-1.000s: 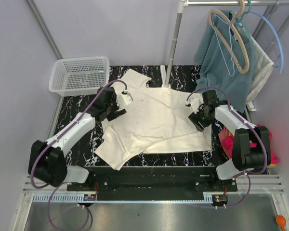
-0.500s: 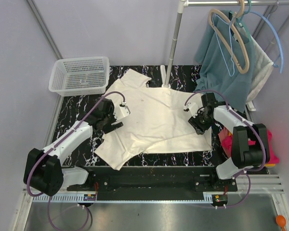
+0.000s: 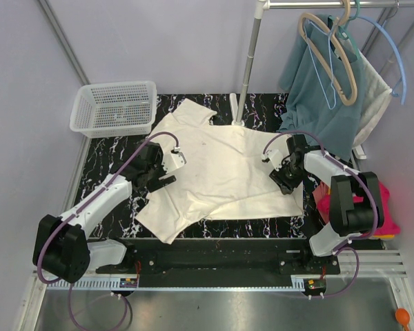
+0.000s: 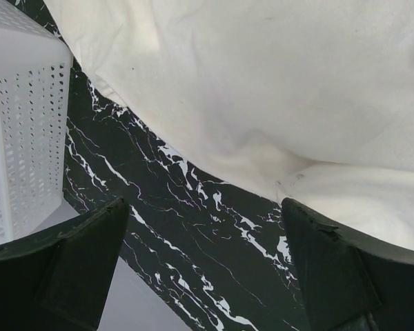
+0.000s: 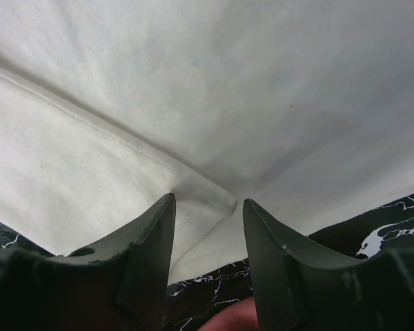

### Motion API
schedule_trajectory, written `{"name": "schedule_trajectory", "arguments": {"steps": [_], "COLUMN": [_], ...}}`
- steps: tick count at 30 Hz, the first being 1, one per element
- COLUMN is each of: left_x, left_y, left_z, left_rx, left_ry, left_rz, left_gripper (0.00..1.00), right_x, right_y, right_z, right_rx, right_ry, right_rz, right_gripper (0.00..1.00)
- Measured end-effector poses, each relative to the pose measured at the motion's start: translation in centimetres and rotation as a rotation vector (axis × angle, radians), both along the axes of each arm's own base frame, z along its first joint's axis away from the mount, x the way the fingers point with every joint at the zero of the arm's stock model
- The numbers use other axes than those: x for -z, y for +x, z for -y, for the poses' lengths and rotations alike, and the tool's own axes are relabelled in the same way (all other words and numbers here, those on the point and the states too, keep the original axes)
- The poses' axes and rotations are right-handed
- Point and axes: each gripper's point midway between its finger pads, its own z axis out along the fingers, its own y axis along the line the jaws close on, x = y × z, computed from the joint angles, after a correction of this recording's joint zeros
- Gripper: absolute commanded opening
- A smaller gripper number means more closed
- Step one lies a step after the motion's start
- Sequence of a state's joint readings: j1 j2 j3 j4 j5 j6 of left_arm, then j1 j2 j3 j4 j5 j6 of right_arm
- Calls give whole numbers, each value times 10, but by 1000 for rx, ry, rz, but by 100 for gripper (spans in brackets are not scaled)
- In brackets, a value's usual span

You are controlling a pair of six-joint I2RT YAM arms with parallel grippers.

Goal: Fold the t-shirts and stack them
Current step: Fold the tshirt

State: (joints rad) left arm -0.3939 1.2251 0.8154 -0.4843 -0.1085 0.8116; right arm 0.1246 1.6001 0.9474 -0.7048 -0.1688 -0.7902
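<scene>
My left claw (image 3: 167, 169) was open wide and held nothing. It hung over the black table with white marble lines (image 3: 110, 162), just beside the left edge of the big cream cotton t-shirt (image 3: 224, 165). My right claw (image 3: 279, 172) was open too, but only a little. Its fingers rested on the right side of the shirt, and a fold of the hem sat in the gap between them. It did not look squeezed tight.

I thought the shirt would be soft, light and floppy. It would sag if I lifted it by one spot, and it could slide on the smooth table. I thought the best place to grab was the edge, where the hem is thicker, with one claw on each side.

The shirt lay spread over the middle of the table. It was wrinkly, not flat. One sleeve pointed to the far side, near the white plastic basket with little holes (image 3: 114, 107). The near left corner reached the front edge of the table. A bright pink folded t-shirt pile (image 3: 386, 210) sat by my right arm.
</scene>
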Motion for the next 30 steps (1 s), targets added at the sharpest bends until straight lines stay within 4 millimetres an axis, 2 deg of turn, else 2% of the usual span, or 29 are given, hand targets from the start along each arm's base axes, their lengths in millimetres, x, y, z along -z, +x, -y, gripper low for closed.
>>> {"name": "schedule_trajectory", "arguments": {"steps": [8, 17, 21, 24, 30], "left_x": [1, 1, 5, 8, 12], "left_y": [-2, -2, -5, -8, -24], "left_z": [-2, -2, -3, -4, -8], "left_rx": [-3, -3, -4, -5, 2], "left_ry": [3, 3, 6, 7, -1], "left_rz": [1, 4, -5, -10, -22], "left_gripper": [99, 99, 99, 99, 99], "right_x": [9, 10, 10, 10, 8], "right_y": [-6, -7, -7, -7, -7], "right_z": [1, 1, 1, 1, 4], "right_rx": [-7, -10, -7, -3, 15], "right_ry": [-6, -6, -6, -7, -19], "right_rz": [-30, -33, -33, -34, -27], "right_gripper": [45, 22, 7, 0, 0]}}
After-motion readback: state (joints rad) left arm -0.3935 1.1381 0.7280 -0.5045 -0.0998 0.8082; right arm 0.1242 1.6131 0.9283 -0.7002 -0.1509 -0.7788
